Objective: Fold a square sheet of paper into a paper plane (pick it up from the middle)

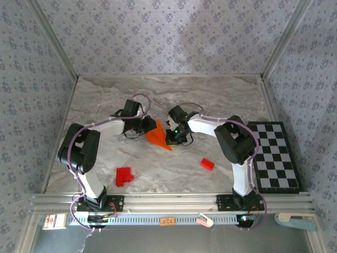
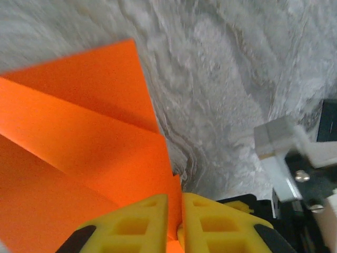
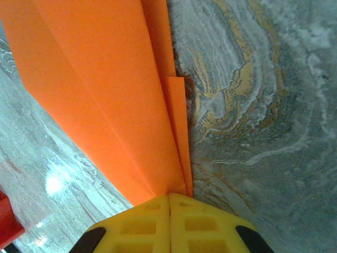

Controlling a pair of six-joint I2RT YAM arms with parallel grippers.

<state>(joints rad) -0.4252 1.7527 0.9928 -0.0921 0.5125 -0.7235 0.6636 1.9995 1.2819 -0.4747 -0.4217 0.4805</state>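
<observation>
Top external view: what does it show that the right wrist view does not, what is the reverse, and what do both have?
Top external: the left gripper beside the folded orange paper, and the chequered board. Right wrist: close up, the right gripper has its yellow fingers shut on the paper's layered folds. Shared: that paper, the marble table, a red block.

We see a grey marbled table [image 1: 221, 97]. Directly on it lie a cluster of red blocks [image 1: 124, 176] at lower centre-left of the frame, a single red block [image 1: 207, 164] right of centre, and a chequered board [image 1: 274, 155] along the right edge. Whether the orange paper [image 1: 158, 136] mid-frame rests on it, we cannot tell.
</observation>
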